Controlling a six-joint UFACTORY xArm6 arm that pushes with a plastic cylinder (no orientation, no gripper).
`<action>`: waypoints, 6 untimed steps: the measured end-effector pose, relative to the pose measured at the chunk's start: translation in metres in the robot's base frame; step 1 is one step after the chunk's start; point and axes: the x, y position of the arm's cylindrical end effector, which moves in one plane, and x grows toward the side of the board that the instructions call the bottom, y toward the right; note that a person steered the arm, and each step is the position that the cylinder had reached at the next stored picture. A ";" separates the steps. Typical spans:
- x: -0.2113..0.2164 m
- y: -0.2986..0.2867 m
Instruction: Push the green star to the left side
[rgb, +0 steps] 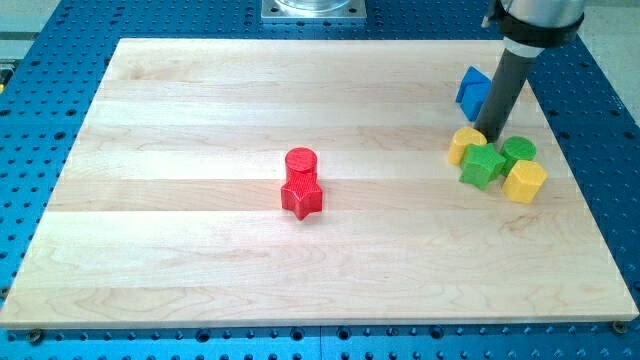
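The green star (482, 167) lies at the view's right side of the wooden board (200, 250), in a tight cluster of blocks. My tip (488, 138) is just above the star, at its upper edge, between a yellow block (464, 145) on the left and a green cylinder (519, 151) on the right. The dark rod rises from there toward the view's top right.
A yellow hexagonal block (525, 181) touches the cluster's lower right. A blue block (472, 91) sits just above the cluster, partly behind the rod. A red cylinder (300, 162) and a red star (301, 198) sit together near the board's middle.
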 end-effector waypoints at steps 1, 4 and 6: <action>-0.016 0.022; 0.066 0.060; 0.074 -0.011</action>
